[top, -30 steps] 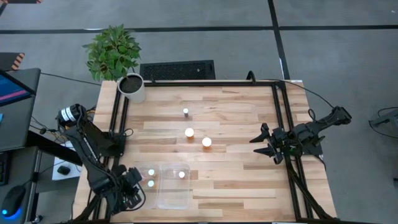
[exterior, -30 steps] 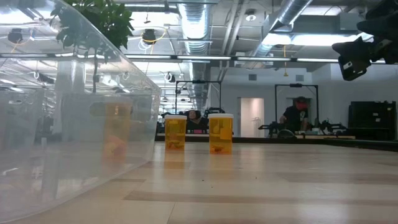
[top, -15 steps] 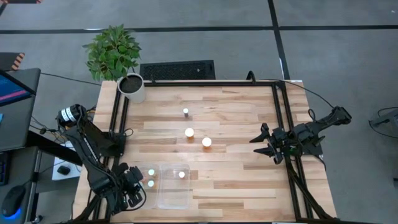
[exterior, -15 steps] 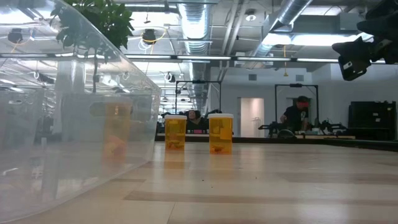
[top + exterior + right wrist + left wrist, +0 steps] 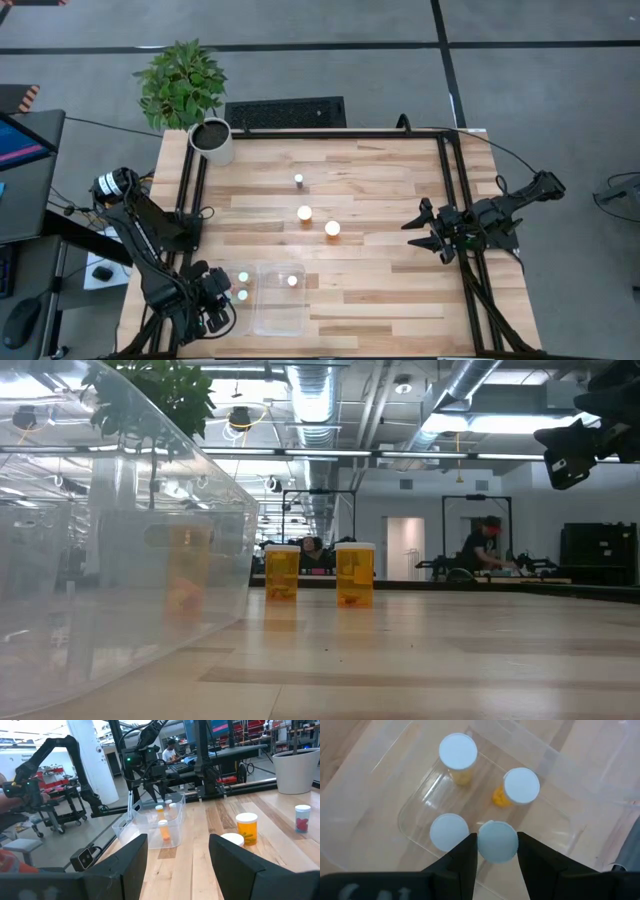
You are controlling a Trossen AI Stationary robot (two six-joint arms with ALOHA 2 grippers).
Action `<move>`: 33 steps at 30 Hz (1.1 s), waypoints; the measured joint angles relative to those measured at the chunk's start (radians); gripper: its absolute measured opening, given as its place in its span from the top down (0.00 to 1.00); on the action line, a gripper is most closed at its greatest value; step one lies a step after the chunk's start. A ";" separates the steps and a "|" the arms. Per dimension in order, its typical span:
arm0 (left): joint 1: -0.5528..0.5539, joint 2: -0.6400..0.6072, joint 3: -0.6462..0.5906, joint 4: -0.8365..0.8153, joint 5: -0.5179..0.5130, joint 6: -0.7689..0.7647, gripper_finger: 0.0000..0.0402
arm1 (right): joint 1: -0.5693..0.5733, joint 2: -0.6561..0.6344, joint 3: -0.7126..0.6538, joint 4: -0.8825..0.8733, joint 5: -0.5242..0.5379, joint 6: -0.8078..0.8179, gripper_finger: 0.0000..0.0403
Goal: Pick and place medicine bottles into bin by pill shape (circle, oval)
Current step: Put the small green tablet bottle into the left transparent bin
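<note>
bin and bottles, left arm over the left compartment

item 1: left gripper point(image 5: 497, 851), at the table's 7 o'clock corner in the high view, poised over the bin point(image 5: 277, 322). its 2 fingers point(image 5: 465, 857) were clamped on the white cap of a medicine bottle point(image 5: 497, 841), held over the bin's left compartment.

item 2: bin, clear plastic, 2 compartments side by side, at the table's 6 to 7 o'clock edge. the left wrist view showed 3 other white-capped bottles standing in the compartment under the gripper: 1 orange-bodied point(image 5: 458, 753), 1 with orange contents point(image 5: 521, 786), 1 just beside the held bottle point(image 5: 449, 831). the right compartment held 1 bottle point(image 5: 292, 281).

item 3: 3 bottles loose on the wooden table point(image 5: 390, 190), near its centre. 1 small bottle point(image 5: 298, 180) toward 12 o'clock, 2 orange ones point(image 5: 304, 213) point(image 5: 332, 229) near each other below it. the low view showed those 2 upright and apart.

item 4: right gripper point(image 5: 415, 225), waiting at the table's 3 o'clock edge, well apart from every bottle, fingers spread with nothing between them.

item 5: plant pot point(image 5: 212, 140), white, with a leafy plant, at the 11 o'clock corner.
</note>
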 joint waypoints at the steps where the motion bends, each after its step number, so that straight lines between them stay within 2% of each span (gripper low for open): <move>1: 0.000 0.000 0.000 0.001 0.000 0.000 0.70 | 0.000 0.000 0.000 0.000 0.000 0.000 0.44; 33: 0.002 -0.001 -0.029 0.044 0.065 -0.020 0.70 | 0.000 0.000 0.000 0.000 0.000 0.000 0.44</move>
